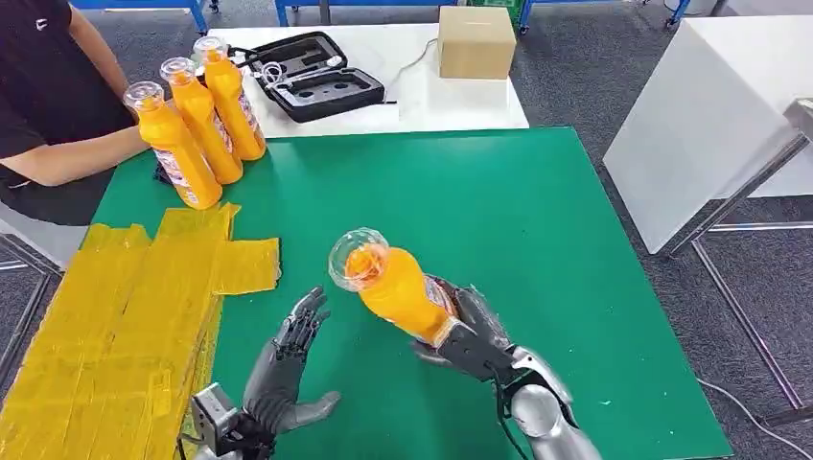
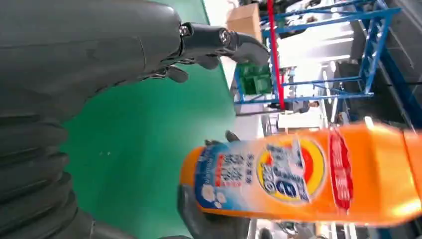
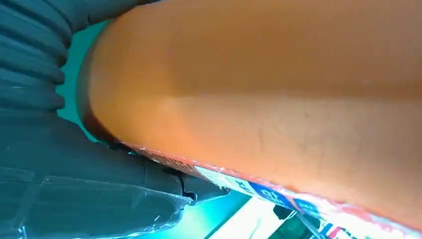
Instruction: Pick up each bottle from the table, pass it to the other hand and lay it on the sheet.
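My right hand (image 1: pixel 472 337) grips the base of an orange bottle (image 1: pixel 393 284) with a clear cap, held tilted above the green table (image 1: pixel 537 220). The same bottle (image 2: pixel 308 174) fills the left wrist view with its blue and red label, and its orange body (image 3: pixel 268 94) is close up in the right wrist view. My left hand (image 1: pixel 288 369) is spread, palm toward the bottle, a short way to its left and not touching it. Three more orange bottles (image 1: pixel 197 120) stand upright at the table's far left. The yellow sheet (image 1: pixel 125 326) covers the near left of the table.
A person in a black shirt (image 1: pixel 48 86) sits at the far left, forearm by the standing bottles. A white table behind holds an open black case (image 1: pixel 307 77) and a cardboard box (image 1: pixel 476 42). Another white table (image 1: pixel 709 115) stands at the right.
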You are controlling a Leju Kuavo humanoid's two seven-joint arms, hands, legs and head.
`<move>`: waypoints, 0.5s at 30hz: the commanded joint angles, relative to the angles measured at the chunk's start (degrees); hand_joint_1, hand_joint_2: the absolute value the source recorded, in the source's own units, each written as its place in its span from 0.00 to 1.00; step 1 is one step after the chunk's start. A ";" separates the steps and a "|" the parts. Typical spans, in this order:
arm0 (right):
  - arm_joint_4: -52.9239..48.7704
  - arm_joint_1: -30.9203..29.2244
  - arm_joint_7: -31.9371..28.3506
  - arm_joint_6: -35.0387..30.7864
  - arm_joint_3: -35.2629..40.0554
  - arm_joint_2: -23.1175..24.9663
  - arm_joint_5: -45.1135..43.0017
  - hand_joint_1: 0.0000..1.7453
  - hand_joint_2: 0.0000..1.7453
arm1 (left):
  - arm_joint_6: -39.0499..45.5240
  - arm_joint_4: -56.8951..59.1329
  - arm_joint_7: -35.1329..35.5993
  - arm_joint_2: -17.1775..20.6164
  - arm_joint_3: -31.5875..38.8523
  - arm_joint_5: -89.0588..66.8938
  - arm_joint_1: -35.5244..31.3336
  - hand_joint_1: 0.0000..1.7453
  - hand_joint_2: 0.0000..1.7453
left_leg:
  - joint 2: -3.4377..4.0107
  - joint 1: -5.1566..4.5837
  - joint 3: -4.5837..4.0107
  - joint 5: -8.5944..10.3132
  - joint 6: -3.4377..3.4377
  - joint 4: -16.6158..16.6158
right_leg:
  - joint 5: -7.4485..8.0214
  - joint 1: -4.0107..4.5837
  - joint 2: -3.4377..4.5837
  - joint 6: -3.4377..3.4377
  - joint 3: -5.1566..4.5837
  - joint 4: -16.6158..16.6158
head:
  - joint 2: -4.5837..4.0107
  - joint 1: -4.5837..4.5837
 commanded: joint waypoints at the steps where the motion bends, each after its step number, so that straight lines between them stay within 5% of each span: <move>1: 6.99 -4.42 0.91 -0.54 3.94 2.21 0.81 1.00 1.00 | 3.69 -0.21 0.84 -0.10 -4.03 -3.45 -2.46 0.00 1.00 | 0.14 0.02 0.00 0.01 -0.03 -0.01 | 0.03 0.02 0.06 -0.02 -0.02 -0.01 | 0.00 -0.02; 15: 14.31 -7.30 1.93 -0.74 13.40 6.10 3.42 1.00 1.00 | 8.94 1.16 1.53 -1.19 -3.75 -8.01 -4.18 0.00 1.00 | 0.29 0.03 0.06 0.01 -0.09 -0.04 | 0.05 0.03 0.14 -0.06 0.00 0.00 | 0.00 -0.02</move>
